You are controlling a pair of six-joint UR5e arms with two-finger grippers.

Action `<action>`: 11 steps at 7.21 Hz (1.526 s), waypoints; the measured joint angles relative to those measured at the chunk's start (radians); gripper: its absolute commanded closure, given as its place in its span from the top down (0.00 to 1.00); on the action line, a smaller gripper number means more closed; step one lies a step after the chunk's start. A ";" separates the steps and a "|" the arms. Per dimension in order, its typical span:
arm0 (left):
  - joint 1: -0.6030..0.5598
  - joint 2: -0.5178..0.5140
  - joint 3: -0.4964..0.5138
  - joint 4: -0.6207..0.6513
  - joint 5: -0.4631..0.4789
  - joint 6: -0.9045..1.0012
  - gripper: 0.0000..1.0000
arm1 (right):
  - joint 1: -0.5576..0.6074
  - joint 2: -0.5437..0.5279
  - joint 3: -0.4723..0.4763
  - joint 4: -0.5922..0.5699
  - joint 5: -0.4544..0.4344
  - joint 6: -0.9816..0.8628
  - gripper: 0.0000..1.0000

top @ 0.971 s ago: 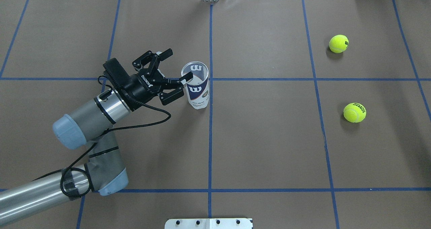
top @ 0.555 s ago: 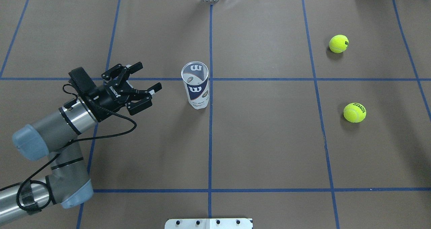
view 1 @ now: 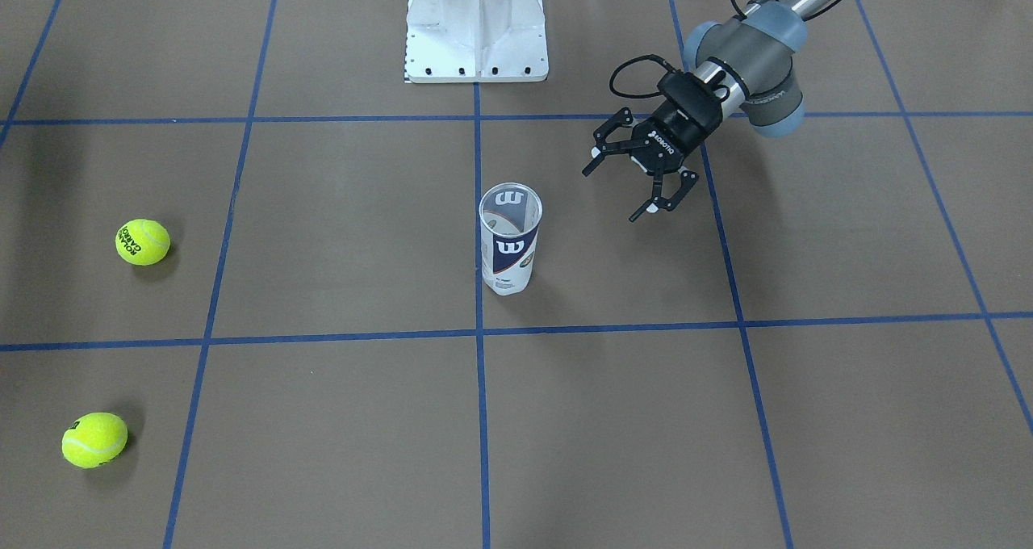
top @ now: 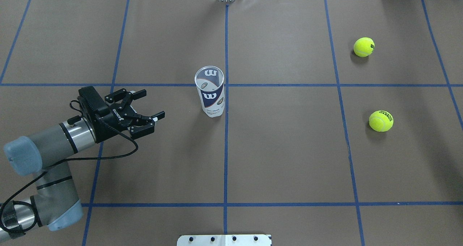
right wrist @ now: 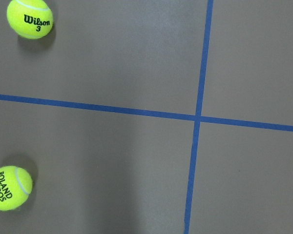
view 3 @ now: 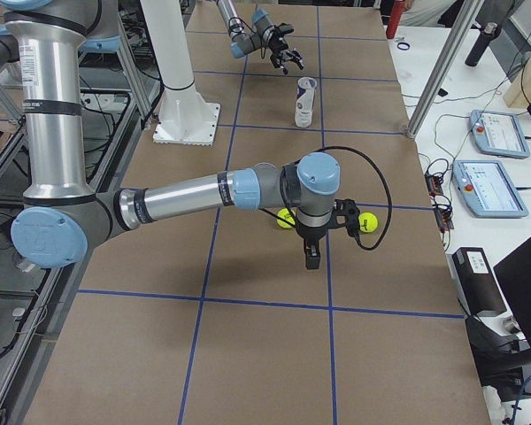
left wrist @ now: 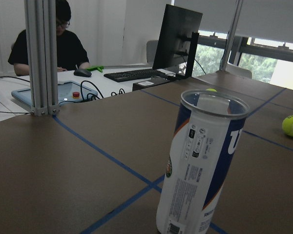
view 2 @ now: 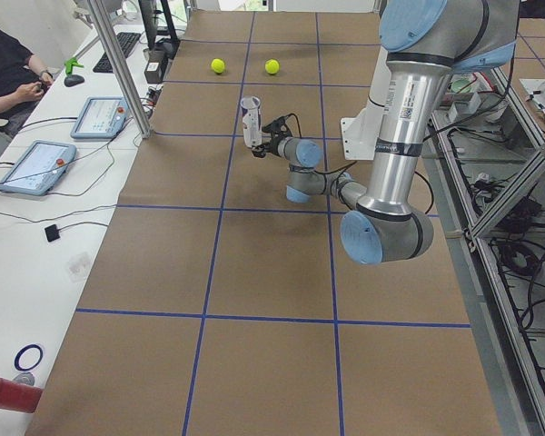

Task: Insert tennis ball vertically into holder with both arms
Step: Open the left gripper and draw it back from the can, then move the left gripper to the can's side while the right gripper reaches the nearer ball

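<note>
You have the clear plastic cylindrical holder [top: 209, 92] upright and seemingly empty, with the left gripper [top: 152, 103] near it, jaws released. The right gripper [view 3: 311, 255] holds its jaws open. Next, it should grasp a yellow tennis ball [top: 381, 121].

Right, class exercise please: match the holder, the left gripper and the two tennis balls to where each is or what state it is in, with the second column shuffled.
Column one
1. holder
2. left gripper
3. Wilson ball
4. Roland Garros ball

Column two
A. on the robot's right, the nearer one to the robot
B. open, holding nothing
C. on the robot's right, the farther one from the robot
D. standing upright, nothing inside

Pairs: 1-D, 2-B, 3-C, 4-A
</note>
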 measured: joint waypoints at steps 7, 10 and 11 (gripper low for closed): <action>0.003 -0.096 0.017 0.184 -0.030 -0.008 0.99 | -0.379 0.019 0.010 0.374 -0.092 0.633 1.00; -0.001 -0.098 0.019 0.181 -0.028 -0.008 0.99 | -0.514 0.032 0.007 0.392 -0.175 0.667 1.00; -0.004 -0.098 0.019 0.179 -0.028 -0.007 0.99 | -0.544 0.038 0.001 0.391 -0.190 0.668 1.00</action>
